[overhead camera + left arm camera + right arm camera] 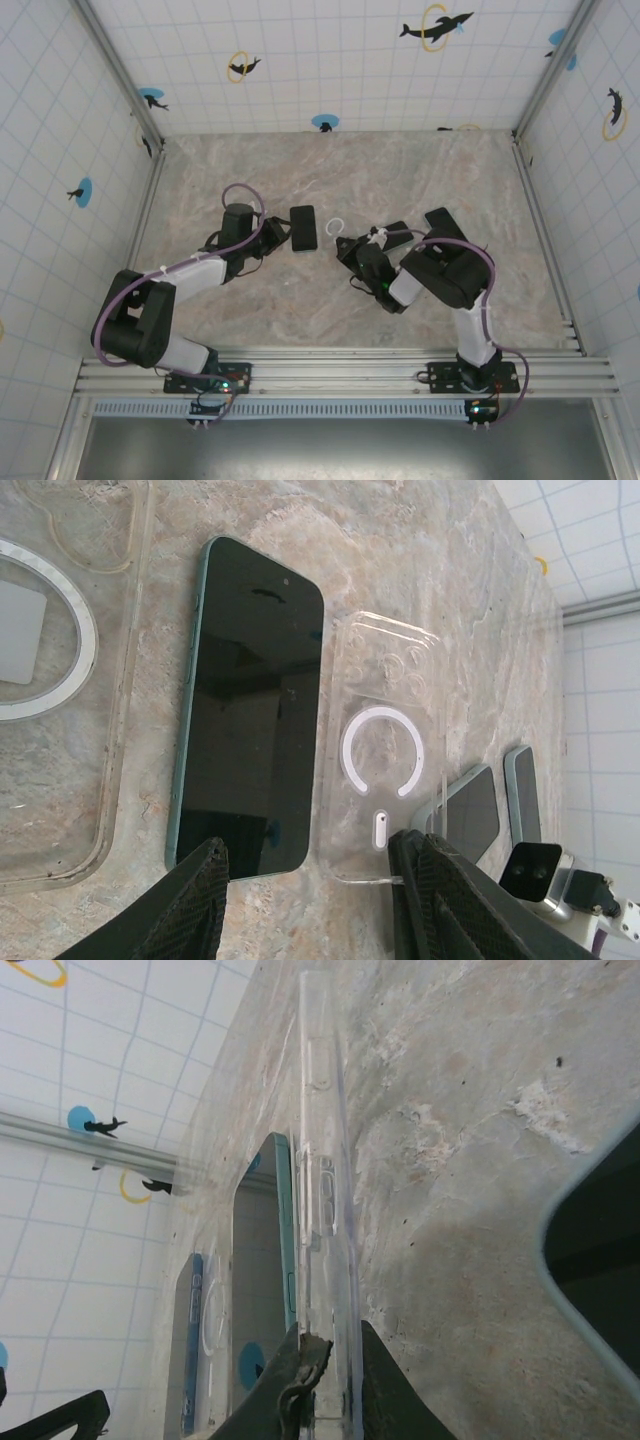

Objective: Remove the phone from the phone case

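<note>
"So, where's the phone sitting?"

"From my seat I see the phone (255,705) flat on the surface (420,570), dark screen up, bare of any cover. The phone case (385,760), clear with a white ring, is just beside it along one long side."

"And the jaws?"

"My left jaws hang by one long side of the phone, about half open, with nothing between the fingers (205,905). One finger sits at the phone's corner; whether it touches I can't make out. My right jaws are pinched shut on the phone case's rim, on the side away from the phone."

"Is the case lifted?"

"I cannot tell whether it rests flat or is tipped up."

"Anything else around?"

"A second clear case (60,820) lies along the phone's other long side, and two more handsets (470,815) lie beyond the phone case, further from the phone."
</note>
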